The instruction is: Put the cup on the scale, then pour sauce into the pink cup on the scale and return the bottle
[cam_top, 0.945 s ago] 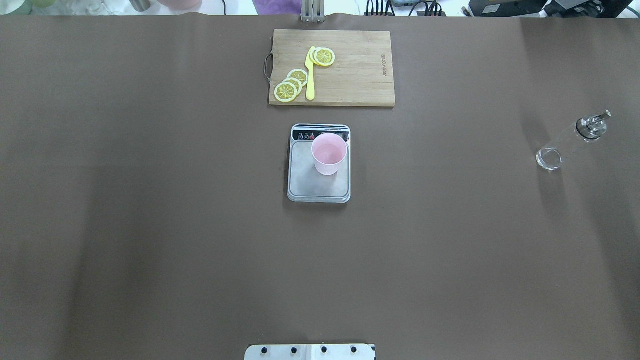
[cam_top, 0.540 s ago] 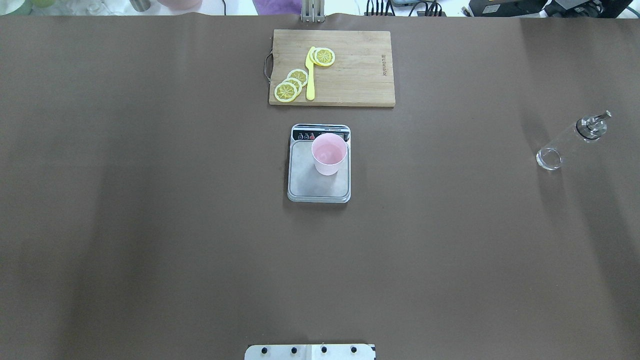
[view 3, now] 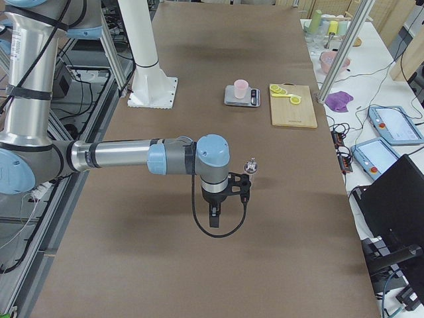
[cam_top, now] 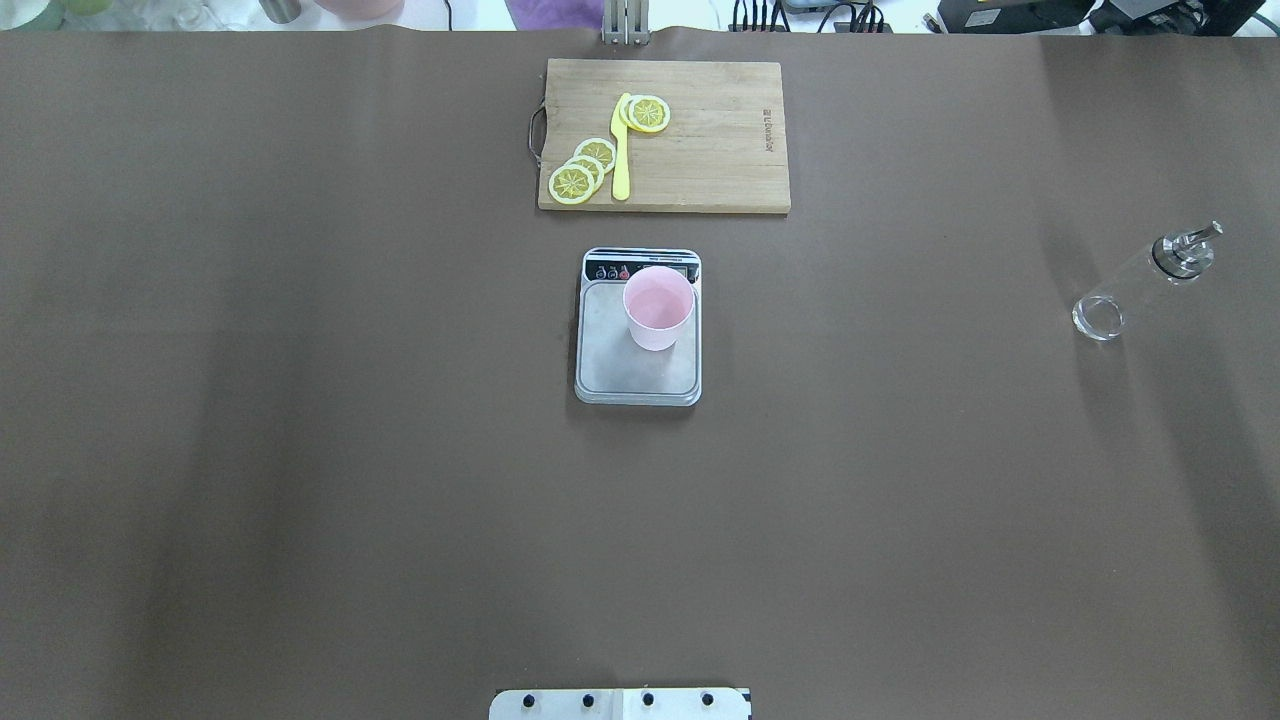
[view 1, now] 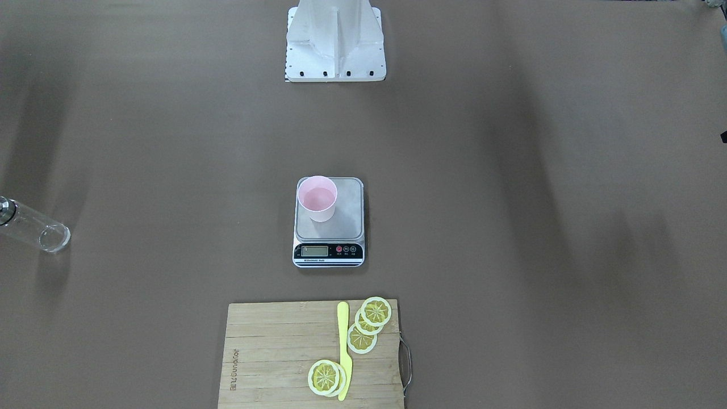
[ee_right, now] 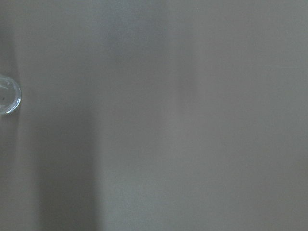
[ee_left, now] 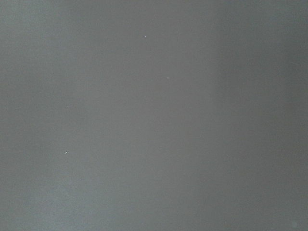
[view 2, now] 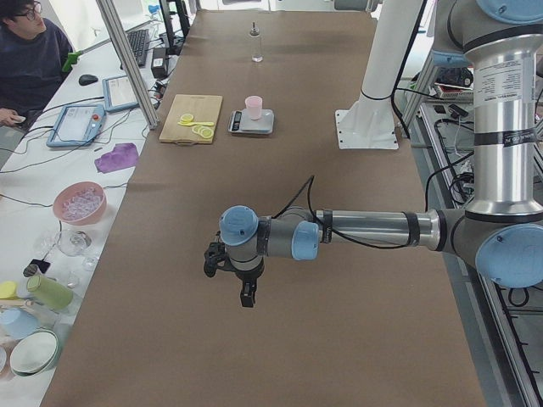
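On the brown table, the pale pink plastic cup stands on the flat steel scale and the clear glass bottle stands free well apart, so whether sauce was poured I cannot tell, nor how wide the left gripper or right gripper is.

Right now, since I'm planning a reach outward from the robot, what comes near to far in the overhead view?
The base plate → scale bearing the cup → cutting board. The bottle, far right, stands level with the scale, so it is left out.
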`<action>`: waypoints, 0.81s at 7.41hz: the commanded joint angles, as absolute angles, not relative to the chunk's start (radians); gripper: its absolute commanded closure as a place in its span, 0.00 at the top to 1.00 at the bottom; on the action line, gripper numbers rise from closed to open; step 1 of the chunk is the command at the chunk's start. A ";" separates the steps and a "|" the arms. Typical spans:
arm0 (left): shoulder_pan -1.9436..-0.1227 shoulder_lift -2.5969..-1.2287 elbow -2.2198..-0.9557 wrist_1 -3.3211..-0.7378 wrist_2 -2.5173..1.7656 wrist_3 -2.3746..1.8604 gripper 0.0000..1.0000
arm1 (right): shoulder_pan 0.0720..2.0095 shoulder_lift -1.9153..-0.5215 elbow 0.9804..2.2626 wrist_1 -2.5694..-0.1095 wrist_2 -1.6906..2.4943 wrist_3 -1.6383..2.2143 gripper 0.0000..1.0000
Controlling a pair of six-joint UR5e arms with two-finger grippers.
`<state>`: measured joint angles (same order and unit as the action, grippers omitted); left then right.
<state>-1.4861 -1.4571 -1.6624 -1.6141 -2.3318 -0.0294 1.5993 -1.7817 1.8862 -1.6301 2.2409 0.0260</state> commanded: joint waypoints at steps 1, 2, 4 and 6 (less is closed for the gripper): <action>-1.488 -1.445 -1.658 -1.600 -2.333 -0.035 0.98 | 1.598 -1.787 1.878 -1.631 2.249 0.040 1.00; -1.489 -1.440 -1.663 -1.600 -2.332 -0.034 0.98 | 1.598 -1.789 1.878 -1.631 2.264 0.038 1.00; -1.488 -1.445 -1.661 -1.601 -2.332 -0.031 0.98 | 1.598 -1.787 1.868 -1.631 2.275 0.032 1.00; -1.488 -1.451 -1.655 -1.601 -2.332 -0.032 0.98 | 1.598 -1.787 1.841 -1.629 2.273 0.032 1.00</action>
<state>-1.4882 -1.4492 -1.6572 -1.6007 -2.3317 -0.0311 1.5984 -1.7874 1.8610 -1.6304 2.2735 0.0318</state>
